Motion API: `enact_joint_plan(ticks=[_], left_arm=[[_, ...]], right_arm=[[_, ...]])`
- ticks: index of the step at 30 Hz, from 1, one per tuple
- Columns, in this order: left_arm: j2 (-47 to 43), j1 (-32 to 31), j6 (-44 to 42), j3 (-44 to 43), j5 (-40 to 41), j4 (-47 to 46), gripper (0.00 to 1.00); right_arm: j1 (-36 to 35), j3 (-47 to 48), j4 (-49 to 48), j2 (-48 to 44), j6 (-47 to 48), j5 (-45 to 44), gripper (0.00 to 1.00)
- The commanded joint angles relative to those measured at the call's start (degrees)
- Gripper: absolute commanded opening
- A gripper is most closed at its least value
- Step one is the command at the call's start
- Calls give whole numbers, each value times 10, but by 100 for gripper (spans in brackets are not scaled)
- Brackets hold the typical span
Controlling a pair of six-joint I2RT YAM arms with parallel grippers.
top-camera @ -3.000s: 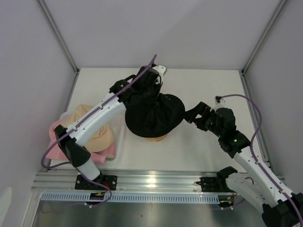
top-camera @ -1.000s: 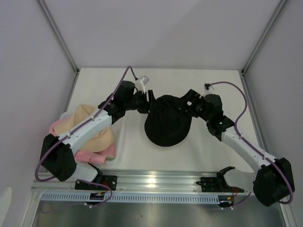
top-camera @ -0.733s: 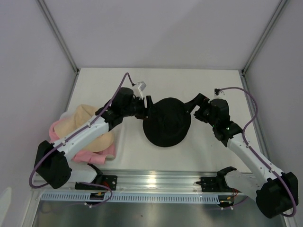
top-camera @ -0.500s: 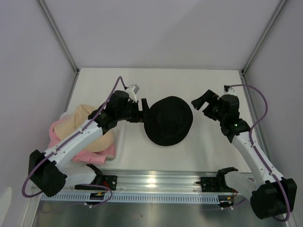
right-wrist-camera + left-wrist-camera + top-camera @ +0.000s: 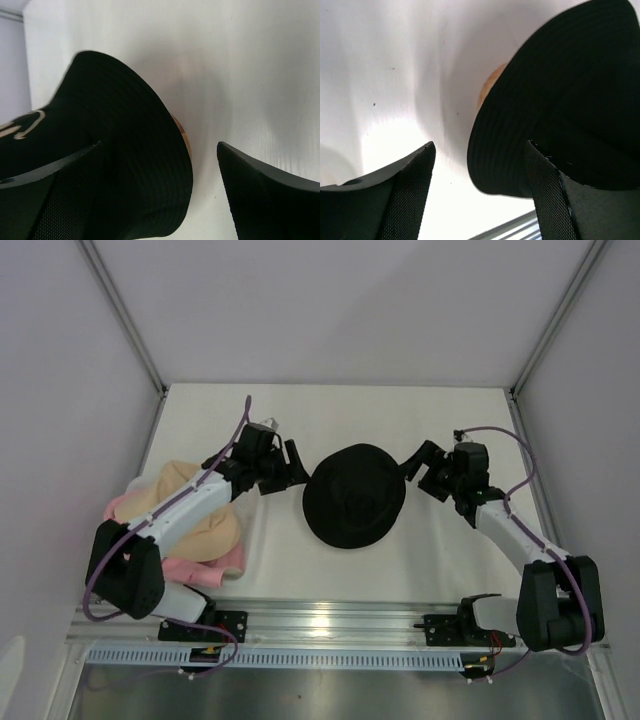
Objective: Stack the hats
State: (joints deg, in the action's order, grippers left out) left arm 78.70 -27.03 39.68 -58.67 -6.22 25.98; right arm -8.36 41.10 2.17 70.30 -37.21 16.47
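The black hat point(image 5: 355, 495) sits over the wooden stand in the middle of the table, and a sliver of the stand point(image 5: 490, 87) shows under its brim. My left gripper point(image 5: 285, 468) hangs open just left of the brim, with nothing between its fingers point(image 5: 405, 190). My right gripper point(image 5: 420, 465) is open just right of the brim, also holding nothing. In the right wrist view the black hat point(image 5: 115, 130) fills the left side, with the stand point(image 5: 180, 132) peeking out below it. A beige hat point(image 5: 190, 505) lies on a pink hat point(image 5: 215, 565) at the left.
The hat pile lies against the left wall of the white enclosure. An aluminium rail point(image 5: 330, 625) runs along the near edge by the arm bases. White table surface point(image 5: 440, 540) surrounds the stand.
Both grippers have let go of the black hat and drawn back to either side. The hat has settled over the stand with its brim spread flat.
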Motion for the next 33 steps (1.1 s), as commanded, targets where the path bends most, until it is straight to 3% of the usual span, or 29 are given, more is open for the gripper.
enact_joint_plan(ticks=[1, 5, 8, 11, 14, 19, 22, 27, 33], left_arm=[[44, 0, 13, -45, -7, -27, 75], [89, -11, 7, -64, 9, -32, 73], [98, -12, -27, -105, 30, 27, 76], [61, -12, -52, -141, 59, 73, 85], [-7, -12, -78, -167, 115, 127, 100], [-90, 9, -137, -215, 284, 231, 100], [-95, 63, -131, -245, 391, 346, 100], [-113, 145, -109, -193, 434, 375, 100], [-114, 178, -102, -151, 489, 369, 95]], right_arm=[[-27, 2, -54, 28, 27, -8, 98], [-61, 5, -54, 73, 27, -33, 96], [-64, 18, -17, 70, 40, -57, 97], [-39, 55, 55, 45, 74, -71, 100], [19, 84, 112, -3, 86, -70, 100], [70, 130, 168, -88, 112, -37, 100], [70, 139, 183, -123, 108, -39, 99], [70, 137, 187, -155, 112, -40, 100], [70, 143, 177, -148, 112, -16, 99]])
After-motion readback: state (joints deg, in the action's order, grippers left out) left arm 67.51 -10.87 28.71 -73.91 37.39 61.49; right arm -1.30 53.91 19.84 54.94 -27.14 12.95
